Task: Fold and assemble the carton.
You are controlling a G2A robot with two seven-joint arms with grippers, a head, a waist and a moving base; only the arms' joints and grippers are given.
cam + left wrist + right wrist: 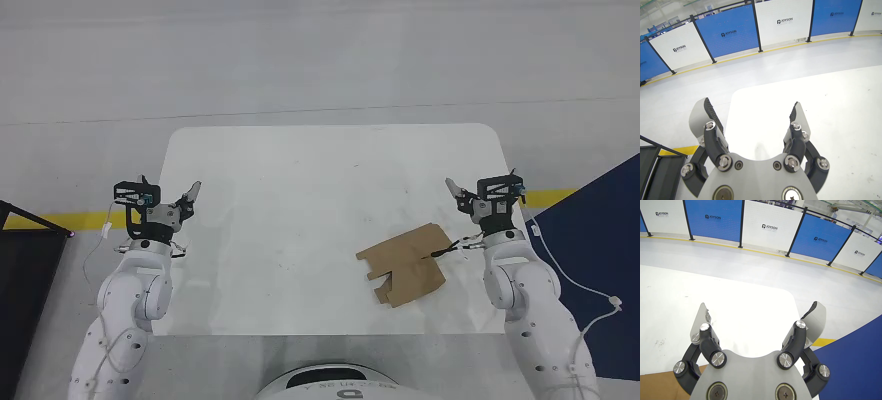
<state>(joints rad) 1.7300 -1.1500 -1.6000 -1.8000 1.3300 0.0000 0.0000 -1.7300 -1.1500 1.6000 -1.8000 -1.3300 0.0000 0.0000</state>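
**A:** Carton [405, 265]: where does it lie?

**B:** Biggest thing first. The table [300, 170], white with rounded corners, takes up the middle of the top view. Next in size is a dark blue mat [600, 230] on the floor at the right edge of the frame, just past the table's right side.

**A:** And the carton itself?

**B:** It lies flat on the table, in the lower right part of the tabletop, near the front edge. It is plain brown board, not yet folded, with notched flaps pointing toward the lower left of the frame.

**A:** Is it touching anything else?

**B:** No fingers are on it. The right arm's wrist sits just beside its right edge. In the right wrist view a brown corner of it shows beneath the gripper's base.

**A:** The grippers, then.

**B:** The right gripper [759, 303] hovers at the table's right edge, at mid height in the top view. Its fingers are spread wide and hold nothing, one over the tabletop and one past the edge. The left gripper [751, 102] mirrors it at the table's left edge. Its fingers are also spread wide and empty, and it is well apart from the carton.
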